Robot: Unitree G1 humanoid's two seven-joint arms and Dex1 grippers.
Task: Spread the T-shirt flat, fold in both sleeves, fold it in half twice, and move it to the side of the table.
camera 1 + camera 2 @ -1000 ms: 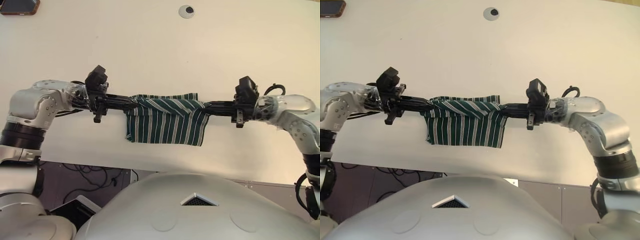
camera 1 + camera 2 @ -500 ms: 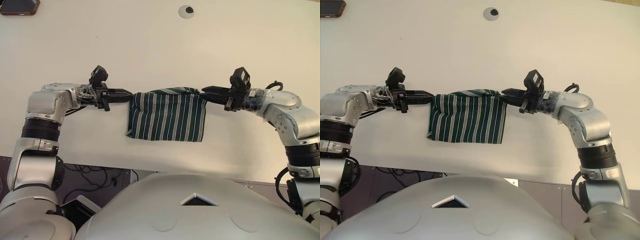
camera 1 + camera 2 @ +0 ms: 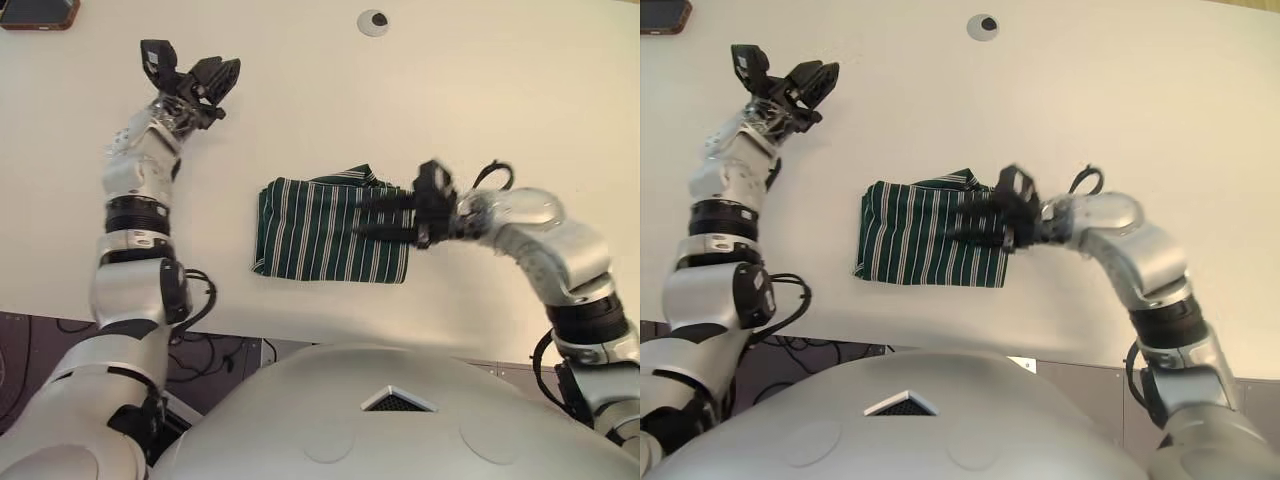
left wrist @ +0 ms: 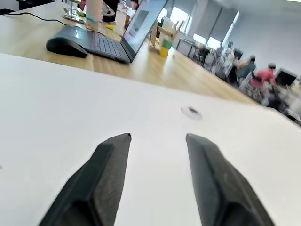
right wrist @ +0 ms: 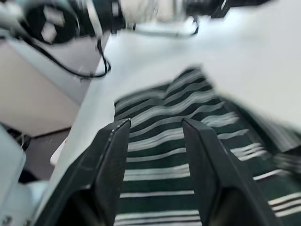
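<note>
The T-shirt (image 3: 320, 235), dark green with white stripes, lies folded into a small rectangle on the white table (image 3: 520, 90), near its front edge. My right gripper (image 3: 360, 215) hovers over the shirt's right part, open, with nothing between its fingers. The right wrist view looks past both spread fingers onto the striped cloth (image 5: 160, 155). My left gripper (image 3: 222, 88) is far from the shirt, raised over the table's far left, open and empty. In the left wrist view its gripper (image 4: 157, 136) points across bare table.
A round grommet (image 3: 373, 21) sits in the table at the far middle. A dark flat device (image 3: 38, 12) lies at the far left corner. Cables hang below the front edge (image 3: 200, 310). Beyond the table, a wooden desk holds a laptop (image 4: 120, 37) and mouse.
Both grippers let go of the shirt, which now lies on the table. The left arm swung away to the far left. The right gripper moved inward over the shirt.
</note>
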